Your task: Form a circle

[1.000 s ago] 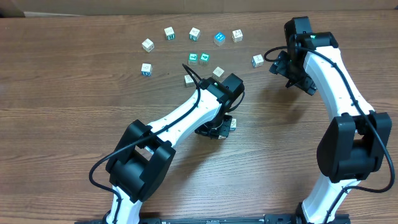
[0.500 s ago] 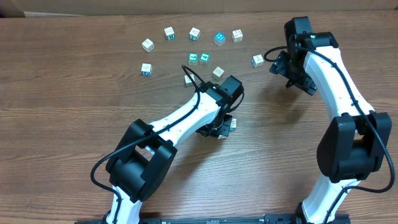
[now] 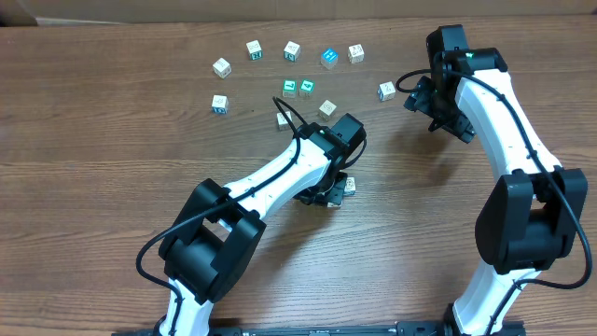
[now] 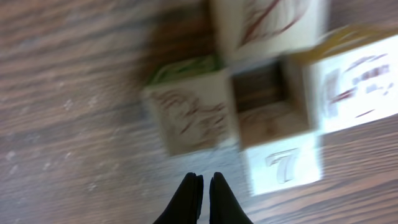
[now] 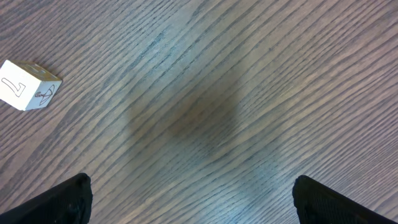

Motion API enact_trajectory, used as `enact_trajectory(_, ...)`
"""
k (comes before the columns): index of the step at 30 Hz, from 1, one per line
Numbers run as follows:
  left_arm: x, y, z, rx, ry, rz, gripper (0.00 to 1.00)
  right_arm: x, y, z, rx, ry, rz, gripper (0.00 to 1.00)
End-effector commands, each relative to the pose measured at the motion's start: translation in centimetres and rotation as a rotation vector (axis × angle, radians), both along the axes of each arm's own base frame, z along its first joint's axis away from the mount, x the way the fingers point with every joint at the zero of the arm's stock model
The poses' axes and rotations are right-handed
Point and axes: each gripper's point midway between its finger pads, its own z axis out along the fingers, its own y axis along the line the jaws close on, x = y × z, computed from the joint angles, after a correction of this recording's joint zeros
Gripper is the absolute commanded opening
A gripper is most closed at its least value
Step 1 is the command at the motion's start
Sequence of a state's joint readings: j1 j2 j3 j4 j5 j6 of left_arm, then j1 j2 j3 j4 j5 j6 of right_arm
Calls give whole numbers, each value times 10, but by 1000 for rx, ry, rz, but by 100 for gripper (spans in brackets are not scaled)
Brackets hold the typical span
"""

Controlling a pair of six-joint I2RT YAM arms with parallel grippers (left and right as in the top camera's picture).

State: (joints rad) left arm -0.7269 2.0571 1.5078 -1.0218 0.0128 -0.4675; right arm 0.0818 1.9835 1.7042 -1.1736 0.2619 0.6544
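Wooden table (image 3: 84,187), the circle (image 4: 193,118) of four whitish cubes tight around a small gap mid-table, left hand (image 4: 203,183) fully closed and empty just beside it, right hand (image 5: 193,196) wide open holding nothing, loose cubes (image 3: 292,49) scattered beyond.

Bright, even light — left wrist view blurred

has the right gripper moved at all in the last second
No. In the overhead view the right gripper hangs open at the same gap to the right of the nearby cube, which has not shifted either.
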Motion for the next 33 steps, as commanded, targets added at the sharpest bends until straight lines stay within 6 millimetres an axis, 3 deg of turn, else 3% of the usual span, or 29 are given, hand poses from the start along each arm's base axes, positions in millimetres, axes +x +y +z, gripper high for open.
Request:
enact_trajectory(1,12,6,20,37,-60,-3,4,5,0,18,-1,-50,-3,100)
enact_trajectory(6,31,-2,44,0,-114,11,4,5,0,18,-1,-50,-3,100)
enact_trajectory(12,54,9,48,45,-214,95,4,5,0,18,-1,-50,-3,100)
enact_trajectory(33,68,33,43,89,-236,197,4,6,0,18,-1,-55,-3,100)
